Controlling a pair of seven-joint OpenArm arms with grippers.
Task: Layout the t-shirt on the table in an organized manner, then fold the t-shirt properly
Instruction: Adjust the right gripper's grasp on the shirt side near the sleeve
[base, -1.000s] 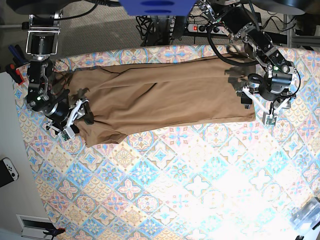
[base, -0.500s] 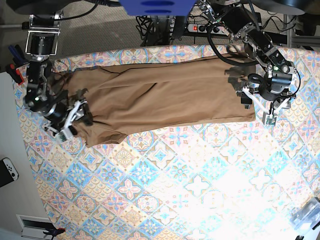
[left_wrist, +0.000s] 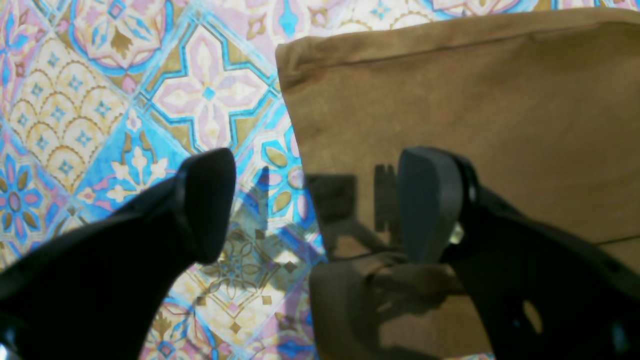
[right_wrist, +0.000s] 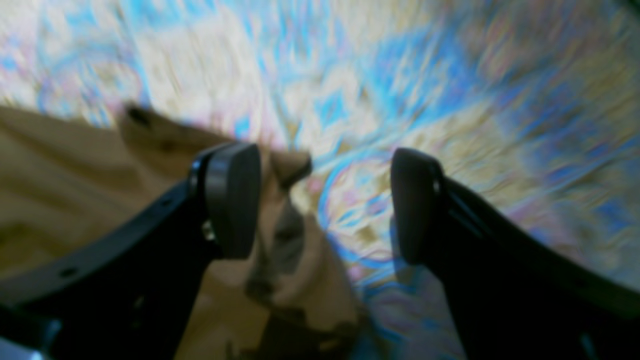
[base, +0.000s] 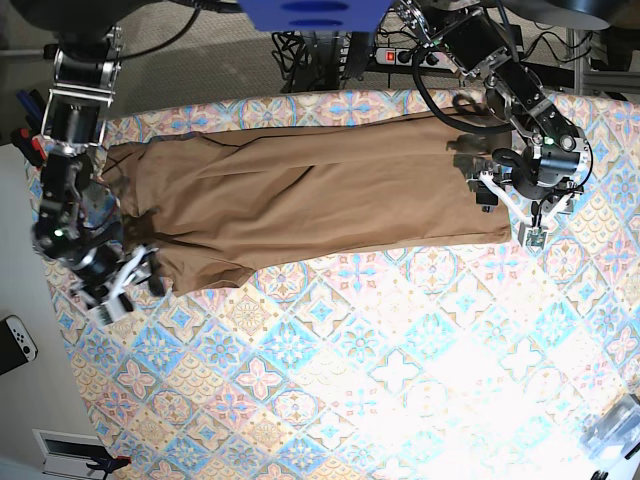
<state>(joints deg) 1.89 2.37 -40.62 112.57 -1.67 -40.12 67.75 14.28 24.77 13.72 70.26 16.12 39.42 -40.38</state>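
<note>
The brown t-shirt (base: 320, 195) lies stretched lengthwise across the far part of the patterned table (base: 400, 370). My left gripper (base: 510, 212) is at the shirt's right end. In the left wrist view it (left_wrist: 317, 205) is open, with one finger over the shirt (left_wrist: 475, 90) and the other over the table (left_wrist: 100, 90), and it holds nothing. My right gripper (base: 150, 272) is at the shirt's near left corner. In the blurred right wrist view it (right_wrist: 322, 205) is open, with the shirt's rumpled edge (right_wrist: 65, 170) under the left finger and the tablecloth (right_wrist: 450, 75) beyond.
A white game controller (base: 15, 342) lies off the table's left edge. Red-handled tools (base: 30, 140) sit at the far left corner. Cables and a power strip (base: 400, 55) run behind the table. A clear plastic object (base: 615, 430) sits at the near right corner.
My right gripper has moved toward the near left, off the shirt's bunched end to its corner. The shirt's left end lies where it was. My left gripper has shifted slightly.
</note>
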